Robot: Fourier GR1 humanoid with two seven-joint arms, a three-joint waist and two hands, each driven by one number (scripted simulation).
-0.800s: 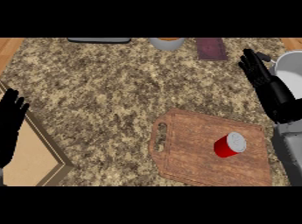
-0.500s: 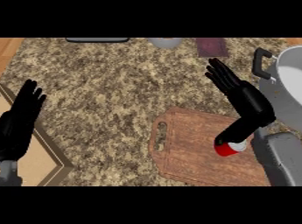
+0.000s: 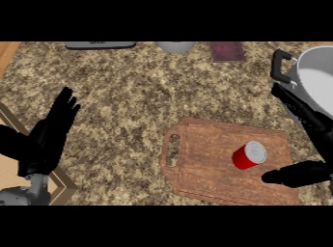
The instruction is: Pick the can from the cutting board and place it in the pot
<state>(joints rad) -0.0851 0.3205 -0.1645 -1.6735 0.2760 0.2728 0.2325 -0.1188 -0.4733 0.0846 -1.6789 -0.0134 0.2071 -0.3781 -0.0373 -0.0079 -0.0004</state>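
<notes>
The red can (image 3: 249, 155) stands upright on the wooden cutting board (image 3: 204, 169), right of the board's middle, its pale top facing up. Nothing is touching it. The right hand (image 3: 318, 140) hangs just beside the can at three o'clock, fingers (image 3: 294, 103) straight and released, pointing toward eleven o'clock, while the thumb (image 3: 290, 174) reaches out over the board at the can's five o'clock. The pot (image 3: 326, 82), grey with a black handle, stands at one o'clock from the can, off the board, on the speckled counter (image 3: 140, 87). The left hand (image 3: 44, 137) rests open well apart at nine o'clock, fingers up, holding nothing. Along the counter's far edge, at twelve o'clock, sit a dark flat thing (image 3: 100, 45), a grey bowl (image 3: 176, 46) and a dark red square (image 3: 227, 51).
</notes>
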